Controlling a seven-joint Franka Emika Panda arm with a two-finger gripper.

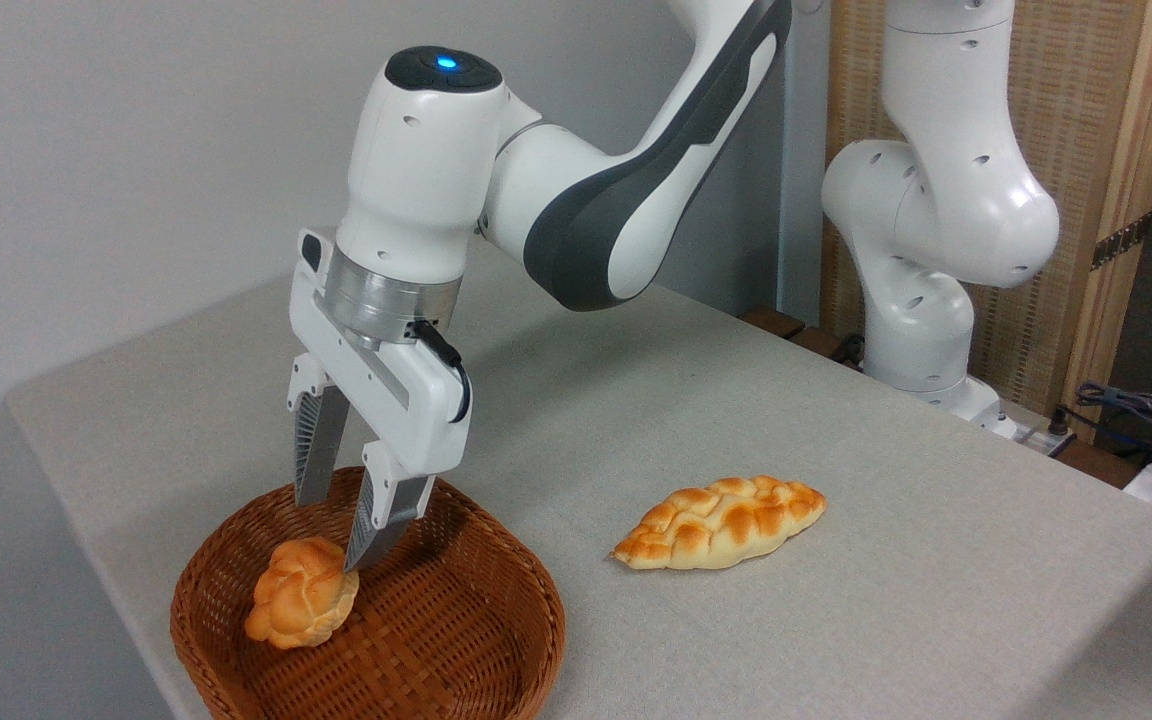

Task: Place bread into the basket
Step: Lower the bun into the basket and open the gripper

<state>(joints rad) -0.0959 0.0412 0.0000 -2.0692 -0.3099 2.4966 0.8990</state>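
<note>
The bun [302, 605] lies inside the wicker basket [476, 640], on its floor toward the left wall, tipped a little onto its side. The gripper [338, 528] hangs just above it with its jaws parted to about the bun's width and nothing held between them; the right fingertip looks to be touching or just grazing the bun's upper right edge, though I cannot tell for certain whether there is contact. The main risk, as I judge it, is in the retreat: if the finger drags against the lumpy crust as the arm lifts or swings, it could roll the bun up the shallow wall or out over the rim. The basket sits close to the table [836, 420] edge, so a sideways nudge from the fingers could also shift it toward the drop. The braided loaf [721, 522] lies well apart on the table.
</note>
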